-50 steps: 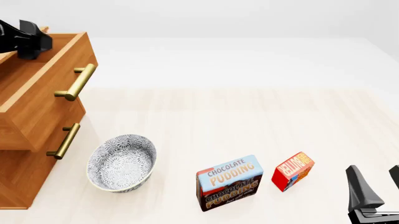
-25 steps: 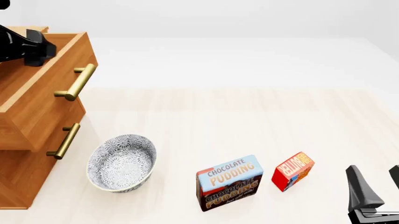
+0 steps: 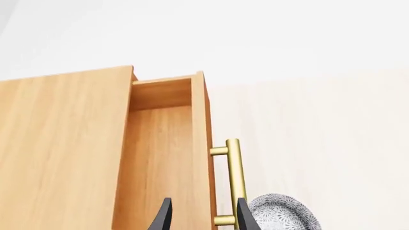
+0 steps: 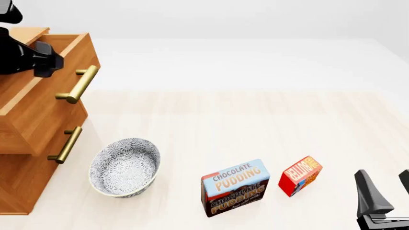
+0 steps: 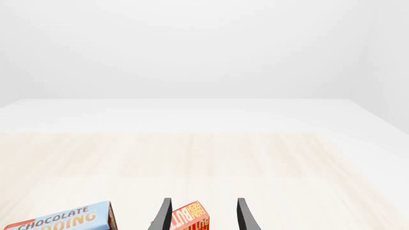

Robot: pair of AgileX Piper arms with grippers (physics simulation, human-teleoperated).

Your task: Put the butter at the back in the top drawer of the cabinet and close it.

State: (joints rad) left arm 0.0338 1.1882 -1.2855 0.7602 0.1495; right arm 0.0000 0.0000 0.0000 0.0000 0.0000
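while the top drawer (image 4: 45, 96) gapes, both tools parted (empty): left tool (image 3: 199, 218), right tool (image 5: 201, 215) near the butter (image 4: 300, 175).

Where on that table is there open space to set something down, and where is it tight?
Free: the wide pale tabletop behind the pudding box and butter, right of the cabinet. Crowded: the near edge, where bowl, pudding box, butter and right end effector line up.
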